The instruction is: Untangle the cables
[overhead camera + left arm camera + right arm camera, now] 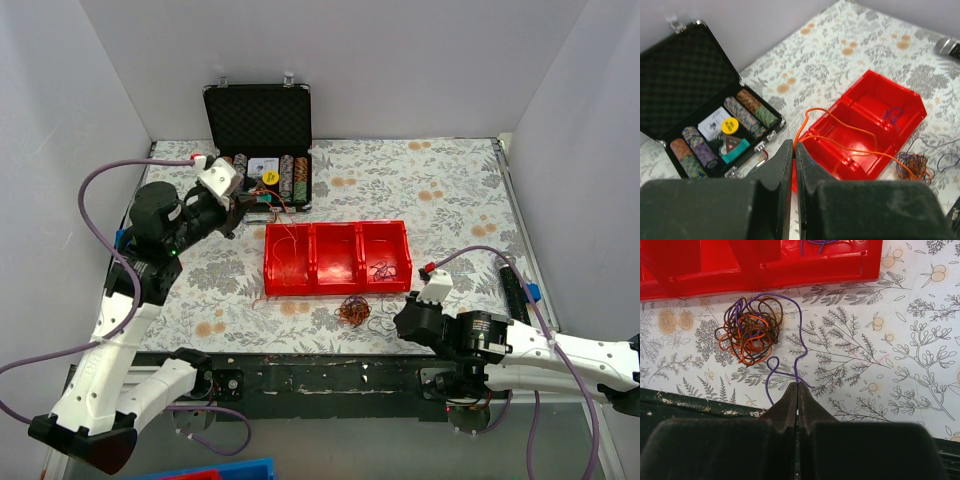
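The left gripper point(792, 150), raised above the far-left part of the bench point(450, 200), is pinched together on a single orange wire point(860, 150). From the fingertips that strand loops up, then runs across a red tray point(860, 167) and down to the cables point(912, 165) on the near side of it. Just beyond this gripper lies an open chip case point(690, 85) with its lid propped up, rows of chips and a card deck inside.

The right gripper point(797, 387) sits low at the near edge of the bench, its fingers closed on a purple wire point(804, 347) that curls up from the floral cloth and arcs over into the clump. The cables point(750, 330) lie just left of this gripper as a loose knot of orange, brown and purple strands. They rest on the cloth just in front of the tray's near wall, below its middle compartment, apart from the tray itself. Seen from above, the tray point(330, 290) has three compartments; a separate purple strand point(383, 270) lies in the right one.
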`<action>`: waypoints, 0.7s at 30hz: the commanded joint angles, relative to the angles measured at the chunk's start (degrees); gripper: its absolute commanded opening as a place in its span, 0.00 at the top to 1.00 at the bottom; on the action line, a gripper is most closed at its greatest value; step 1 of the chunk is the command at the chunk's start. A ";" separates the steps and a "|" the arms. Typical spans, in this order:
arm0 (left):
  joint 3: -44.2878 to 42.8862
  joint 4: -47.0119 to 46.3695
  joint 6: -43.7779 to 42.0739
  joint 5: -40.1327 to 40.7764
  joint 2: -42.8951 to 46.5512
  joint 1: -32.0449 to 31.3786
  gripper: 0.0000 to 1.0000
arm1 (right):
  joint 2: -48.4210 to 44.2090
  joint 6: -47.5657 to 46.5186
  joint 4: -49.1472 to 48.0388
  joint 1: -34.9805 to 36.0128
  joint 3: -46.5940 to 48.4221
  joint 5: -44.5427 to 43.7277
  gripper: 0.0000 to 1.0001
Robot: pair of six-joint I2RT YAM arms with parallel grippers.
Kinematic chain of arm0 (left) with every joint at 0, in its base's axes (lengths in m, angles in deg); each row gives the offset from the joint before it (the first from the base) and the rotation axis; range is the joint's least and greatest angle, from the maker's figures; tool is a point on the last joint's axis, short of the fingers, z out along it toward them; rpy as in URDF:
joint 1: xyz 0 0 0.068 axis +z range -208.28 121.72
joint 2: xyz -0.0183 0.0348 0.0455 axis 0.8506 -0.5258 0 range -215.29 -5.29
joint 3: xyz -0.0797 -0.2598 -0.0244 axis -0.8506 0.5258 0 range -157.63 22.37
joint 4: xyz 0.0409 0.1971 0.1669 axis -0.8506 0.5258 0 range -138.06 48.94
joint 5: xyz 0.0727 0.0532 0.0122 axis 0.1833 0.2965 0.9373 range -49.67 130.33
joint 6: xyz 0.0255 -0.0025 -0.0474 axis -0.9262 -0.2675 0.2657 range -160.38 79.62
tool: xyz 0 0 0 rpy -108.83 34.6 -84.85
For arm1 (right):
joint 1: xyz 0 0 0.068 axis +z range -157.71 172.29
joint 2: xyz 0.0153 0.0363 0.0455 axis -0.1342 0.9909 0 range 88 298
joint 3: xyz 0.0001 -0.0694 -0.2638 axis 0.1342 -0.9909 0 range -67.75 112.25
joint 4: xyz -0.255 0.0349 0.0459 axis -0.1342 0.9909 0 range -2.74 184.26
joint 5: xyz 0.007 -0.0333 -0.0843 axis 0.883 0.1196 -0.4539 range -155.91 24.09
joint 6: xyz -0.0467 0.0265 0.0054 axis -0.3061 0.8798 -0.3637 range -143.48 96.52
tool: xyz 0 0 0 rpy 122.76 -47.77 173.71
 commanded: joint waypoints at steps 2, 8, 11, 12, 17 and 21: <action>3.41 -2.81 -0.74 1.10 -0.71 0.30 1.00 | -0.97 1.12 -0.17 0.37 -0.27 -1.96 0.99; 2.53 -3.52 0.67 0.48 -1.86 0.30 1.00 | -0.53 1.56 -0.17 0.29 -0.27 -1.96 0.99; 1.48 -3.52 1.02 0.48 -2.04 0.30 1.00 | -0.36 1.48 -0.52 0.37 -0.18 -1.96 0.99; 1.13 -3.52 1.11 0.48 -2.04 0.30 1.00 | -0.18 1.47 -0.43 0.37 -0.18 -1.96 0.99; -2.91 -2.81 1.98 -0.48 -2.13 0.30 0.99 | 0.17 1.39 -0.52 0.28 -0.09 -2.14 0.99; -5.64 -3.33 3.21 -0.49 -2.13 0.30 1.00 | 0.00 1.56 -0.70 0.28 -0.27 -2.14 0.99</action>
